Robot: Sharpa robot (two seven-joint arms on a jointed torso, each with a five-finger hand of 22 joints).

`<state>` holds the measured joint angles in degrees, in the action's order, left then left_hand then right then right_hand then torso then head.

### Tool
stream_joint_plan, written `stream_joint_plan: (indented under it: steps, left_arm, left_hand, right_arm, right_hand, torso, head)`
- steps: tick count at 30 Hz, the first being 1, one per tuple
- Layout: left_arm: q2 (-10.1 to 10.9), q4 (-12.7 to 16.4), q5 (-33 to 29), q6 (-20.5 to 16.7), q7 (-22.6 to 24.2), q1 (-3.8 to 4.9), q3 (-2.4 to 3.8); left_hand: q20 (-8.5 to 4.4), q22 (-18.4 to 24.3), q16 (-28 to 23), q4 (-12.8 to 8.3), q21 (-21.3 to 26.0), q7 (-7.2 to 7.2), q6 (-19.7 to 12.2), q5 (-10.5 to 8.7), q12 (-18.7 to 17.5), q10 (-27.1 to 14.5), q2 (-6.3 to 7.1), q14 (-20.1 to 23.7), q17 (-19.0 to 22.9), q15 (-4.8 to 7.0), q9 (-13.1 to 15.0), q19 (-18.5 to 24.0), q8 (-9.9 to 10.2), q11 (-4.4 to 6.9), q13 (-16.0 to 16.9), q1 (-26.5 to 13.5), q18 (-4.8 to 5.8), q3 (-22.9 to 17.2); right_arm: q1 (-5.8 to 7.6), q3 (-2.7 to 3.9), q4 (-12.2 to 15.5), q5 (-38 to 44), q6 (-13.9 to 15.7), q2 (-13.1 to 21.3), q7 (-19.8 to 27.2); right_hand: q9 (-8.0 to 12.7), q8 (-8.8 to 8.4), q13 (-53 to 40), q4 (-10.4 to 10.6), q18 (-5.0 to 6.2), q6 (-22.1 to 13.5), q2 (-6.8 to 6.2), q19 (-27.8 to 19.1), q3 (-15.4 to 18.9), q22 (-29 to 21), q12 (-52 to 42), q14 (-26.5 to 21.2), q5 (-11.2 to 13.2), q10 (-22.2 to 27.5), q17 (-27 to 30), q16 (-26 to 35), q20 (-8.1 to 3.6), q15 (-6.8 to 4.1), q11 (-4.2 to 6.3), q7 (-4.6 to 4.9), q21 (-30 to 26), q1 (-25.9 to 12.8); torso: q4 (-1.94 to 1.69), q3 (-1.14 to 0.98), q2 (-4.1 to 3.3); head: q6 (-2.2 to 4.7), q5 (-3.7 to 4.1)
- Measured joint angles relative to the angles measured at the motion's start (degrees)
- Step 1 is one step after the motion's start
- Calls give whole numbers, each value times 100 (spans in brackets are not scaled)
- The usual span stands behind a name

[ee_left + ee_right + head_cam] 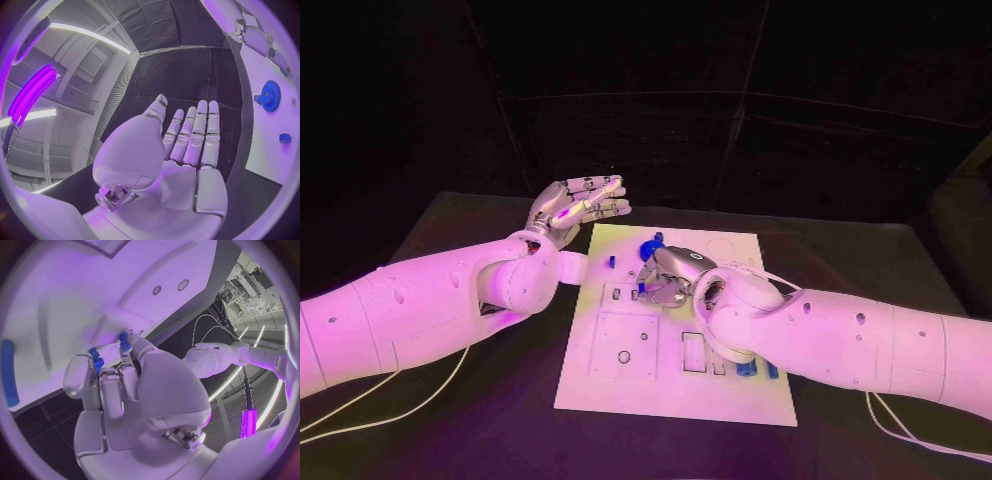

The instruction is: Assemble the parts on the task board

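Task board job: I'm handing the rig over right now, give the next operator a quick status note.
Left hand: open, holding nothing, raised off the far left corner of the task board.
Right hand: over the upper middle of the board, fingertips pinching a small blue part against it.
Parts: a blue gear sits near the far edge; small blue pieces stand near the right edge.
Done: cannot tell how many parts are seated.
Left: finish placing the pinched part, then the rest.

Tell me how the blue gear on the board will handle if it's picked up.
The blue gear looks like a thin, rigid toothed disc, so probably light and stiff. Lying flat on the board, it likely offers little edge to pinch. Set on its rim, it could roll.
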<state>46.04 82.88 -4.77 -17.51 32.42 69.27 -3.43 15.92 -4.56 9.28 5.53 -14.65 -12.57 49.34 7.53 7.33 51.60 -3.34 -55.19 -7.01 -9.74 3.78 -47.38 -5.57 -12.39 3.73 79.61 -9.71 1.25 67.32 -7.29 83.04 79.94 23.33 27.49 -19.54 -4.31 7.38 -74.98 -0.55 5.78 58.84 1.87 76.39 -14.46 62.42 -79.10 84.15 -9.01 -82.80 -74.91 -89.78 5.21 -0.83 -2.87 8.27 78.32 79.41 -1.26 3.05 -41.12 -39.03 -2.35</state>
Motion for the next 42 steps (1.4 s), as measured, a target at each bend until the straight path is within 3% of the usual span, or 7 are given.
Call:
stream_joint_plan:
  steps: [26,42]
  left_arm:
    - [3,-4,-1,16,-8,0,0]
    - [8,-4,-3,33,-15,0,0]
  left_hand:
    - [5,-1,0,0,0,0,0,0,0,0,-22,0,0,0,0,-5,0,0,0,-22,0,0]
    - [5,-2,0,0,0,0,0,0,0,0,-21,0,0,0,0,-5,0,0,0,-22,0,0]
  right_arm:
    - [20,21,123,123,-242,88,-113]
    - [22,23,151,246,-278,88,-258]
  right_hand:
    - [-1,-35,-2,-2,-1,1,-64,-21,3,-31,23,0,4,20,0,3,-21,0,-20,0,-26,-88]
    - [16,-74,-1,16,0,84,-215,-42,-14,-63,107,0,121,62,-3,4,0,0,-20,-57,-27,-239]
  torso:
    - [3,-3,0]
    - [1,-4,-4]
  head:
    - [-38,8]
    - [-41,12]
